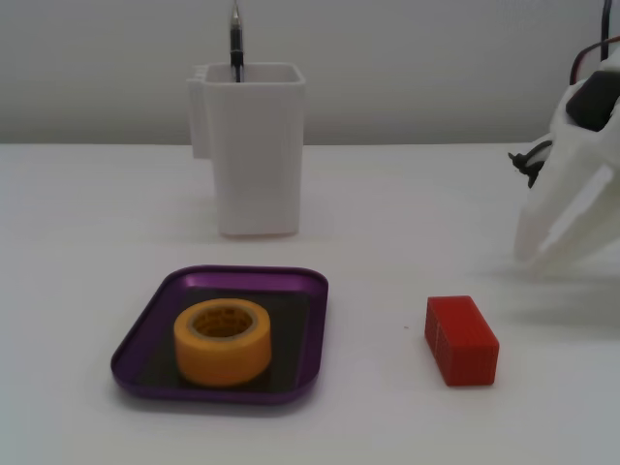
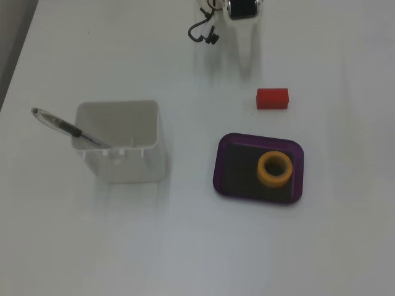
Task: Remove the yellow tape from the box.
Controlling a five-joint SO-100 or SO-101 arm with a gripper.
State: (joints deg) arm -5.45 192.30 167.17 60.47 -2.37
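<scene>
The yellow tape (image 1: pixel 223 341) is a yellow-orange roll lying flat in the box (image 1: pixel 317 291), a shallow purple tray with a dark bottom. In the other fixed view the tape (image 2: pixel 275 168) lies in the right part of the tray (image 2: pixel 217 174). My white gripper (image 1: pixel 538 257) is far off to the right in this fixed view, tips down near the table, fingertips together and holding nothing. From above the gripper (image 2: pixel 245 58) is at the top edge, well away from the tray.
A red block (image 1: pixel 461 339) (image 2: pixel 272 97) lies on the table between the gripper and the tray. A tall white square container (image 1: pixel 257 145) (image 2: pixel 123 157) holding a pen (image 1: pixel 235 39) (image 2: pixel 62 125) stands behind the tray.
</scene>
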